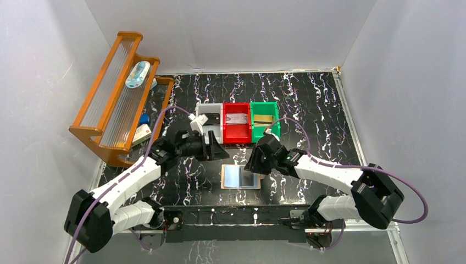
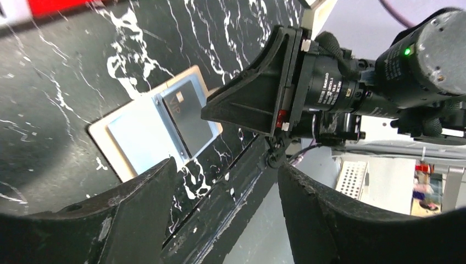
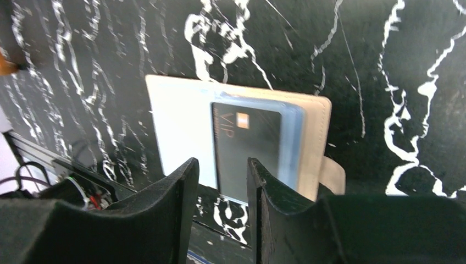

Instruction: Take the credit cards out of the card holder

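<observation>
The tan card holder (image 1: 228,177) lies open on the black marbled table between the arms, pale blue pockets up. A dark card marked VIP (image 1: 250,179) sits in its right pocket, its near edge lying within the holder. In the right wrist view the holder (image 3: 181,121) and card (image 3: 253,137) lie just beyond my right gripper (image 3: 222,165), whose jaws stand a narrow gap apart with nothing between them. My right gripper (image 1: 256,165) hovers at the holder's right side. My left gripper (image 1: 218,149) is open and empty, above and left of the holder (image 2: 134,137); its fingertips' midpoint (image 2: 226,168) is over the table, well back from its front edge.
A grey bin (image 1: 210,117), a red bin (image 1: 237,132) with a card in it and a green bin (image 1: 264,129) with a gold card stand in a row behind the holder. An orange wooden rack (image 1: 118,93) with small items leans at the far left. A black rail runs along the near edge.
</observation>
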